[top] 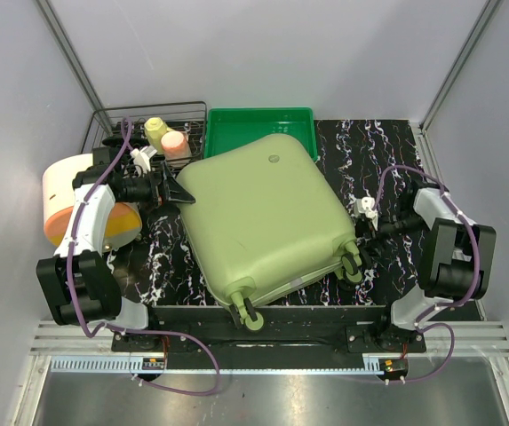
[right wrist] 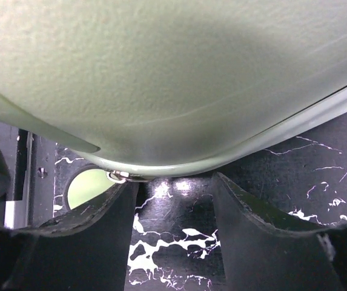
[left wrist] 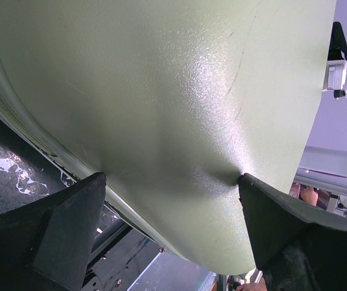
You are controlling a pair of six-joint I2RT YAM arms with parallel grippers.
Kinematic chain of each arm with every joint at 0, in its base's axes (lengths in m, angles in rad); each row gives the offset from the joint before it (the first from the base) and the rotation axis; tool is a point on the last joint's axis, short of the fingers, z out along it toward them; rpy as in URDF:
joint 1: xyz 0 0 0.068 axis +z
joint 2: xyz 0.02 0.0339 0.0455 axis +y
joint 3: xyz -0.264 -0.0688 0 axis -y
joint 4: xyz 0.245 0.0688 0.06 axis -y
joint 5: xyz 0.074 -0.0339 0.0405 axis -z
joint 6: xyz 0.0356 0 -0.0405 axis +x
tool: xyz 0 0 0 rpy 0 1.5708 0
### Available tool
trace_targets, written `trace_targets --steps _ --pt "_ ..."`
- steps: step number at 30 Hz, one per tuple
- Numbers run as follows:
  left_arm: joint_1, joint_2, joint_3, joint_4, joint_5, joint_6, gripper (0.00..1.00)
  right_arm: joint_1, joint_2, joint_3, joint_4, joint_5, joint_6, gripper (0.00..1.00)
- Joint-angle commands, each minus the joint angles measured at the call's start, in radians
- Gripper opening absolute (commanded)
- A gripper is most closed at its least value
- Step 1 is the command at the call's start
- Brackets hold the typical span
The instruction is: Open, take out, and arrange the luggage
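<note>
The luggage (top: 267,217) lies closed and flat in the middle of the desk (top: 387,160), turned askew; its wheels (top: 352,262) point toward the near edge and its far side meets the green tray (top: 236,120) at the far edge. The zip rim runs unbroken in the right wrist view, so opening looks not yet begun. A small metal zip pull (right wrist: 118,177) hangs under that rim near the right edge; the right gripper (right wrist: 173,182) sits just below it, moderately parted and holding nothing, with the pull beside one finger, not between the two. The left gripper (top: 181,190) stands wide at the shell's corner toward the left edge, fingertips against the shell, apparently bracing it. The step in hand seems to be catching the pull; the right gripper should probably shift sideways to centre the pull before closing, then draw along the rim while the left steadies the shell, since the smooth case could slide on the desk.
</note>
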Motion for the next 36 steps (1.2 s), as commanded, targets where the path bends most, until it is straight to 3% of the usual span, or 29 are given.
trace_targets --steps 1,4,7,14,15,18,31,32,34,35,36 --pt "-0.004 0.013 0.0 0.069 -0.081 0.074 0.93 0.032 -0.069 -0.044 -0.293 -0.038 0.008 0.63" --pt "-0.004 0.017 -0.003 0.07 -0.079 0.076 0.93 0.042 -0.141 -0.081 -0.293 -0.025 -0.003 0.72" --pt "-0.004 0.02 -0.003 0.07 -0.081 0.076 0.93 0.044 -0.161 -0.089 -0.293 -0.041 0.0 0.62" --pt "-0.004 0.022 -0.004 0.07 -0.082 0.077 0.93 0.044 -0.096 -0.014 -0.291 -0.113 0.097 0.31" --pt "-0.002 0.022 -0.003 0.07 -0.082 0.074 0.93 0.044 -0.088 -0.012 -0.291 -0.105 0.097 0.19" --pt "0.007 0.02 -0.004 0.069 -0.081 0.073 0.93 0.042 -0.066 -0.005 -0.291 -0.097 0.1 0.0" --pt "0.016 0.011 -0.009 0.03 -0.077 0.116 0.93 0.021 -0.163 -0.032 -0.293 0.007 0.107 0.0" --pt "0.016 0.008 -0.007 0.013 -0.076 0.116 0.94 0.021 -0.162 -0.026 -0.291 -0.013 0.12 0.01" --pt "0.024 0.005 -0.004 -0.008 -0.064 0.145 0.96 0.021 -0.157 -0.008 -0.293 -0.034 0.16 0.49" --pt "0.03 0.001 -0.004 -0.029 -0.052 0.154 0.98 0.021 -0.155 -0.003 -0.291 -0.057 0.164 0.64" --pt "0.037 -0.01 -0.004 -0.042 -0.032 0.162 0.99 0.021 -0.171 0.004 -0.293 -0.067 0.163 0.68"
